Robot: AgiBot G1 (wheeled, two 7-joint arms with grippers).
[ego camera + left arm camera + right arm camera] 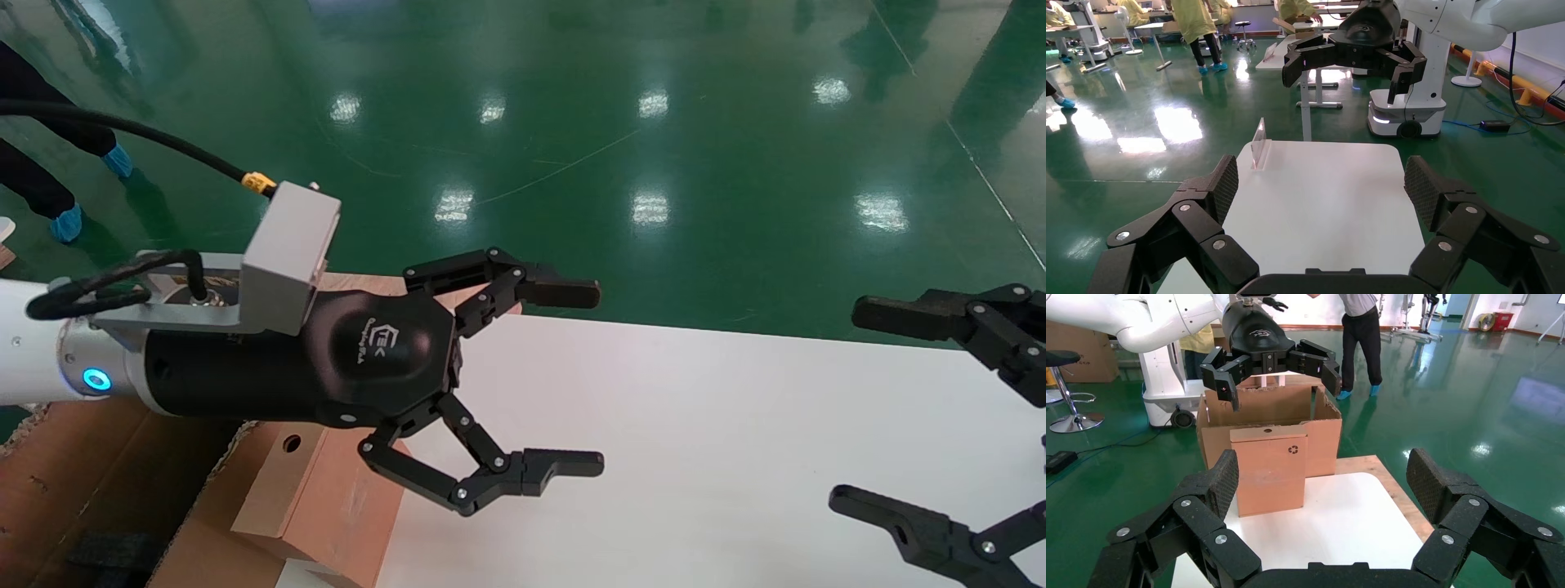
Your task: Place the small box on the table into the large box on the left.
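The small box (315, 498) stands upright at the left end of the white table (695, 457), its punched hole facing up. In the right wrist view (1269, 471) it shows its recycling mark and stands against the large box (1324, 438). The large box (73, 482), ragged-edged, lies at the lower left of the head view. My left gripper (584, 378) is open and empty, held above and just past the small box, over the table. It also shows in the right wrist view (1281, 384). My right gripper (850, 406) is open and empty at the table's right end.
A light wooden board (1392, 484) lies under the table beside the large box. A clear plastic stand (1259, 144) sits at one far corner of the table. Green floor surrounds the table. People and other tables stand far behind.
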